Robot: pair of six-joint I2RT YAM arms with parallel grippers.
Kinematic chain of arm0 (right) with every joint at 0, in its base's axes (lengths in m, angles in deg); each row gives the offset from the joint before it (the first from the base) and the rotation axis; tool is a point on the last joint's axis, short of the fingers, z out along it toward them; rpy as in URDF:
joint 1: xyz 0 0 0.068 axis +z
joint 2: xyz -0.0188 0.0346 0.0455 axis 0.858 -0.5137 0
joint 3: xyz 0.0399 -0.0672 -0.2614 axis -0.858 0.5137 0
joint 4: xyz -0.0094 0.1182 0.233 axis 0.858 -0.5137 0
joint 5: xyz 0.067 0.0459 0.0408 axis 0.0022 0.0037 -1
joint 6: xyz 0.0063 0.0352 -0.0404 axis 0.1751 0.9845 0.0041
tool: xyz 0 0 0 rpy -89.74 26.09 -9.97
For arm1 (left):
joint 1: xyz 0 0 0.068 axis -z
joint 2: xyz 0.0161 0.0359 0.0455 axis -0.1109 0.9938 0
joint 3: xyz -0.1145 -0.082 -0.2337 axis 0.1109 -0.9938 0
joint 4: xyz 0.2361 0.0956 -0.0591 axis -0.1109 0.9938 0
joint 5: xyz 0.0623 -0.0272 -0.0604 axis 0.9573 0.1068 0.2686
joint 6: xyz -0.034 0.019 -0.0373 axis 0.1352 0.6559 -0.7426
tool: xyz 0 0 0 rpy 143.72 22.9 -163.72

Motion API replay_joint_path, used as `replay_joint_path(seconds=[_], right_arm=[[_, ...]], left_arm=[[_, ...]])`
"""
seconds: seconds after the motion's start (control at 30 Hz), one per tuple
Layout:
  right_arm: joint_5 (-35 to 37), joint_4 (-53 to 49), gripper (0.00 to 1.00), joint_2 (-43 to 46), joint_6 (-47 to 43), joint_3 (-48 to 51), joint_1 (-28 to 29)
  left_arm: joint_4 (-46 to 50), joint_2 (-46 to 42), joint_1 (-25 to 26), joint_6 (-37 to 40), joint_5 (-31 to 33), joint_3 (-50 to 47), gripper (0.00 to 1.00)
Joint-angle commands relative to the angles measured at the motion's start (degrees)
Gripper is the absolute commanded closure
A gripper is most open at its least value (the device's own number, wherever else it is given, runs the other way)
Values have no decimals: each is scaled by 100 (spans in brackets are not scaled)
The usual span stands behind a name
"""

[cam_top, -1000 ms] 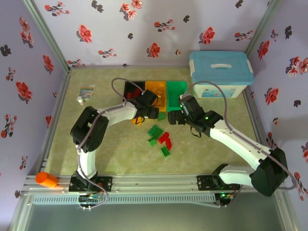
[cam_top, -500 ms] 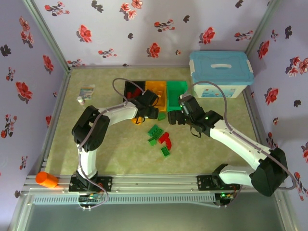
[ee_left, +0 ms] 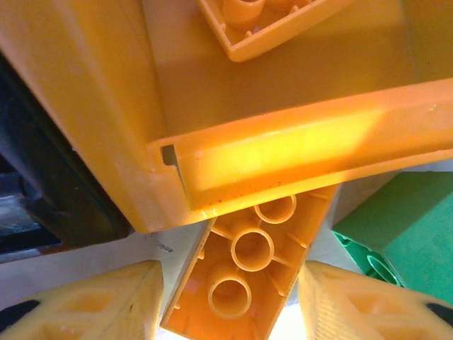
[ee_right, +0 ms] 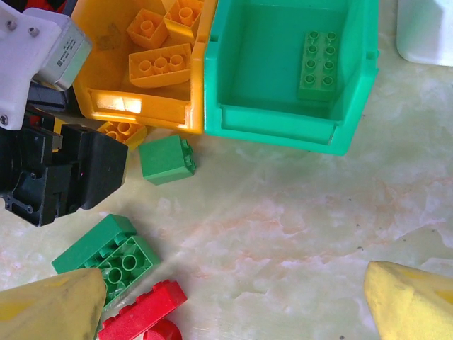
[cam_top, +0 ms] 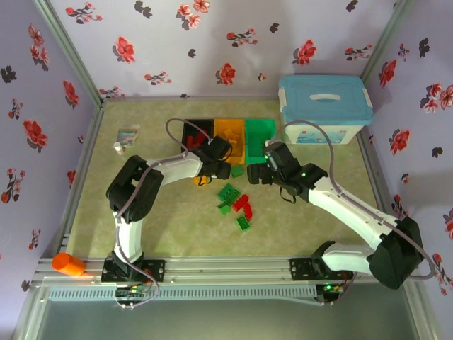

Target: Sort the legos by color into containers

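Step in hand: picking up an orange brick for the orange bin.

Left gripper is low over the table. The brick lies between its fingers, underside up, with its far end tucked under the bin's front lip just ahead of the hand. The jaws stand apart with a gap on each side of the brick, so nothing is grasped yet. A green cube sits just to the hand's right.

Right gripper is spread wide and empty. The green bin is ahead of it, holding one green plate. A green brick and a red brick lie by its left finger.

Judgement on the next move: pinch the brick's long sides and draw it back clear of the lip before lifting, or it may catch. Then carry it forward over the rim and let go.
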Motion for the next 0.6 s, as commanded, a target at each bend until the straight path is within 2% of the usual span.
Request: replay_joint_path(seconds=[0.0, 0.3, 0.57], right_arm=[[-53, 163, 6, 35, 94, 67, -48], [5, 119, 5, 88, 84, 67, -53], [24, 85, 6, 123, 69, 41, -57]], left_arm=[[-14, 73, 47, -50, -4, 19, 49], [34, 175, 168, 101, -4, 193, 64], [280, -143, 360, -27, 110, 12, 70]])
